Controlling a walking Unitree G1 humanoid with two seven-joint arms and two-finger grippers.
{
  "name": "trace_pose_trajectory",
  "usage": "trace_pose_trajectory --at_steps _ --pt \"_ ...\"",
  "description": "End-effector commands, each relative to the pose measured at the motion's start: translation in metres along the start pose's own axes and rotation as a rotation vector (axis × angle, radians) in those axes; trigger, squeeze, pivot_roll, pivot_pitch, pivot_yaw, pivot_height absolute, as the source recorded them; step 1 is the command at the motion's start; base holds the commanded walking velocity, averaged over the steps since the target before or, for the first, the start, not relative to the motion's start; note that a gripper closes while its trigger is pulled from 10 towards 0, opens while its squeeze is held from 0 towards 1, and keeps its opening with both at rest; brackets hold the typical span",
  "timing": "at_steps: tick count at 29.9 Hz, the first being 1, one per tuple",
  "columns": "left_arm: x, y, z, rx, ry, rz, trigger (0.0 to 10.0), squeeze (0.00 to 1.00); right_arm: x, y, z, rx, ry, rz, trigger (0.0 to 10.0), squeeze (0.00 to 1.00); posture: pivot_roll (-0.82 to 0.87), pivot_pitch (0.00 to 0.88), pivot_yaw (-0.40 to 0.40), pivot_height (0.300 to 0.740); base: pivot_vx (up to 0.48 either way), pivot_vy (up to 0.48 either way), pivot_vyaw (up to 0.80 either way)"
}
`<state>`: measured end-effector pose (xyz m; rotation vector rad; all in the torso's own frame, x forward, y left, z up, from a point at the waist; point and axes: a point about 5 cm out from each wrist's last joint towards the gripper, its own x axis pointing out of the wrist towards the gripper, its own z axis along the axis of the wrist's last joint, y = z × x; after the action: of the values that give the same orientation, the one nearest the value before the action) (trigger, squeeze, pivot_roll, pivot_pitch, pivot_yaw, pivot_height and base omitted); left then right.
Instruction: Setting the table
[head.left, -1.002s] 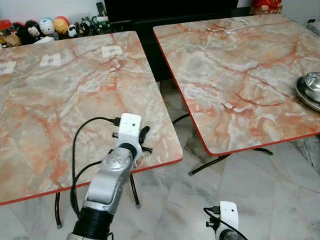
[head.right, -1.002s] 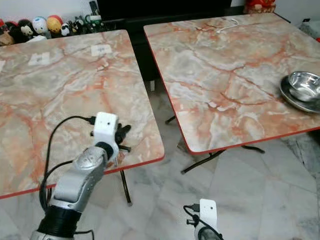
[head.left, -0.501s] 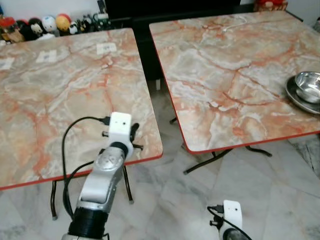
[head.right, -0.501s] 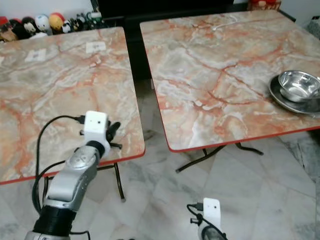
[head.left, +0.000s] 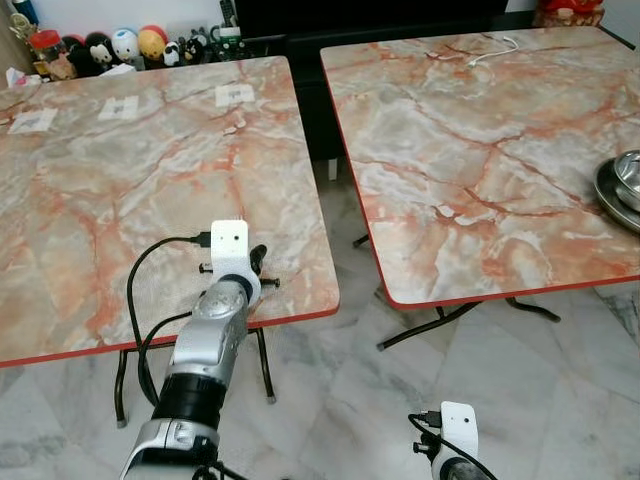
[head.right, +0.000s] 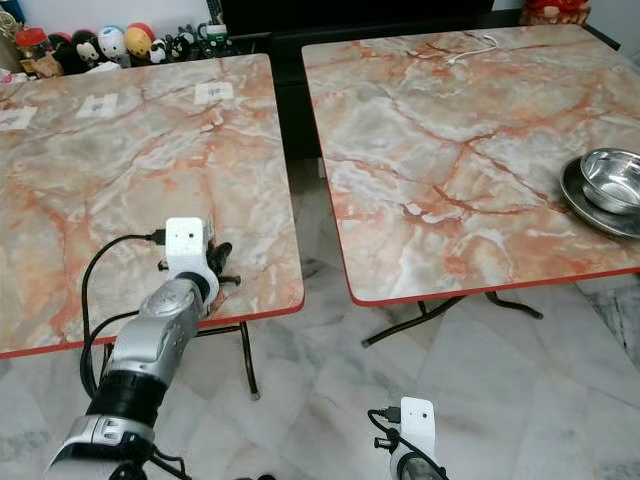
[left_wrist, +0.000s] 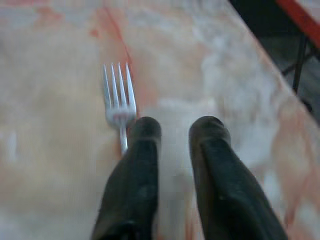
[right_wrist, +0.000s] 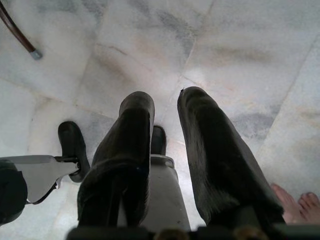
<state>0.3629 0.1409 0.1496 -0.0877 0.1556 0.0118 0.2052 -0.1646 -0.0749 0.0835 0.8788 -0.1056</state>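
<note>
Fork (left_wrist: 119, 102) flat on left table (head.left: 90, 200), near its front-right corner, just beside the left gripper (left_wrist: 175, 127).

Fingers slightly parted, empty; one tip touches or overlaps the handle. Fork looks light, rigid, slick steel, lying low: pinch across the handle sides, mid-length. Right gripper (right_wrist: 165, 107) hangs over floor, narrow gap, nothing held.
</note>
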Motion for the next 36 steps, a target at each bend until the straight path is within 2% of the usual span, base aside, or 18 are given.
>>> trace_pose_trajectory --at_steps 1,3,6,12,13,14,21,26,31,36 --pt "0.002 0.004 -0.002 0.000 0.010 0.037 10.0 1.00 -0.001 0.000 -0.005 0.012 0.017 -0.006 10.0 0.00 0.04 0.132 0.040 0.740 0.000 0.000 0.00" --pt "0.004 0.005 -0.002 0.008 0.014 0.048 10.0 1.00 -0.001 0.000 -0.005 0.012 0.017 -0.006 10.0 0.00 0.04 0.132 0.039 0.740 0.000 0.000 0.00" --pt "0.012 0.010 -0.009 0.051 0.083 0.101 10.0 1.00 -0.001 0.000 -0.005 0.012 0.017 -0.006 10.0 0.00 0.04 0.135 0.042 0.740 0.000 0.000 0.00" --pt "0.016 0.011 -0.010 0.065 0.087 0.131 10.0 1.00 -0.001 0.000 -0.006 0.014 0.017 -0.007 10.0 0.00 0.04 0.137 0.043 0.740 0.000 0.000 0.00" --pt "0.016 0.009 -0.009 0.058 0.078 0.129 10.0 0.89 -0.001 0.000 -0.006 0.014 0.018 -0.007 10.0 0.00 0.04 0.136 0.042 0.740 0.000 0.000 0.00" --pt "0.016 0.008 -0.007 0.051 0.068 0.129 10.0 0.00 -0.001 0.000 -0.006 0.014 0.018 -0.007 10.0 0.00 0.04 0.136 0.042 0.740 0.000 0.000 0.00" --pt "0.018 0.001 0.001 0.028 0.020 0.131 10.0 0.00 -0.001 0.000 -0.006 0.014 0.018 -0.006 10.0 0.00 0.04 0.138 0.043 0.740 0.000 0.000 0.00" --pt "0.019 0.003 -0.004 0.048 0.051 0.176 10.0 0.00 -0.001 0.001 -0.006 0.013 0.019 -0.005 10.0 0.00 0.04 0.137 0.043 0.740 0.000 0.000 0.00" --pt "0.020 0.001 -0.008 0.059 0.077 0.176 10.0 0.00 -0.001 0.001 -0.006 0.014 0.019 -0.005 10.0 0.00 0.04 0.137 0.044 0.740 0.000 0.000 0.00" --pt "0.019 0.000 -0.021 0.108 0.128 0.176 10.0 0.00 -0.001 0.001 -0.006 0.014 0.020 -0.005 10.0 0.00 0.03 0.137 0.042 0.740 0.000 0.000 0.00"
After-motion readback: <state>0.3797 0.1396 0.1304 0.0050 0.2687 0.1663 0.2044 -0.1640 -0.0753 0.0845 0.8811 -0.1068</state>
